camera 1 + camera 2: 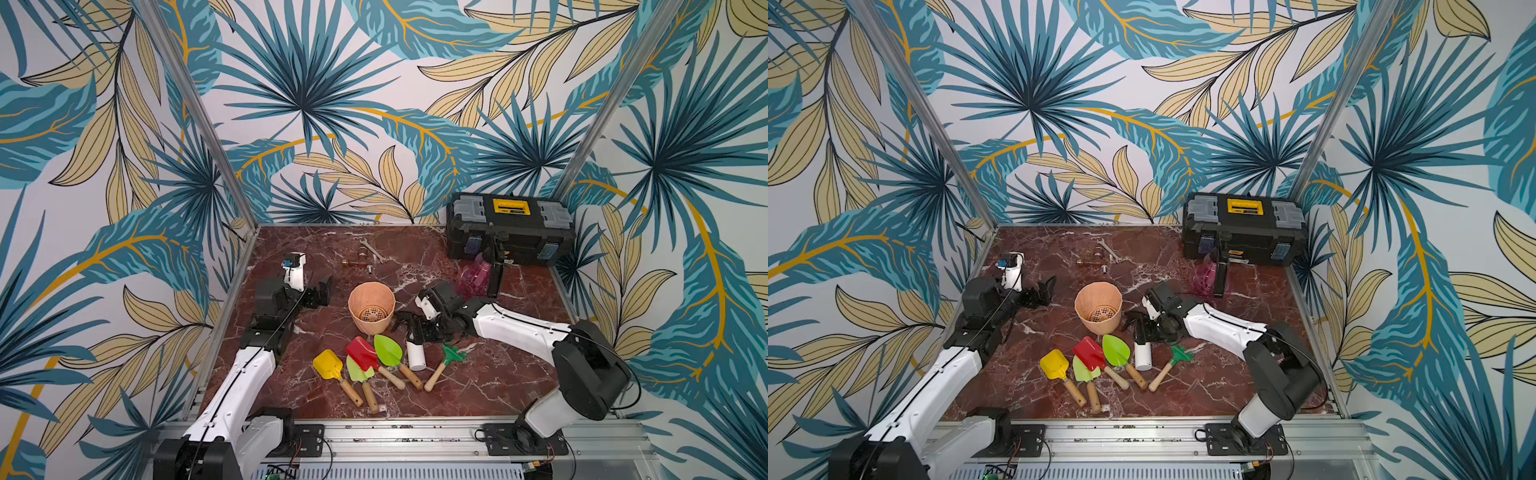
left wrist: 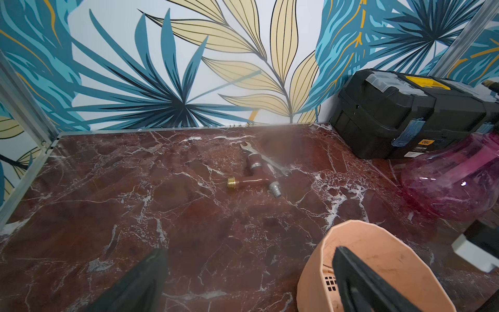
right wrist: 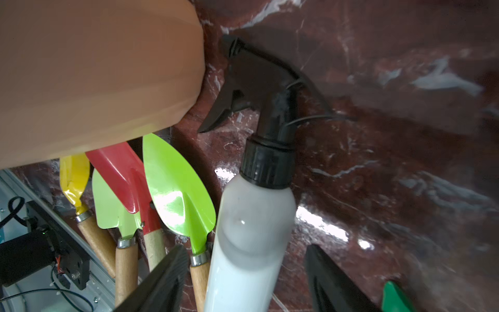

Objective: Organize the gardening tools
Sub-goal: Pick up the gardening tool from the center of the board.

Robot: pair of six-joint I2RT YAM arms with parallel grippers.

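Leaf-patterned wallpaper walls [image 1: 307, 104] around a red-brown marble tabletop [image 1: 498, 382], aluminium corner posts [image 1: 197, 108].

Probably a robot lab cell: aluminium frame [image 1: 415, 432], leaf-print walls [image 1: 374, 83].

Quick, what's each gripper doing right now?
Left gripper: open, holding nothing.
Right gripper: open, straddling the white spray bottle, not clamped on it.

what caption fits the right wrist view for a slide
Right tool open around lying white spray bottle, beside colourful trowels and peach pot
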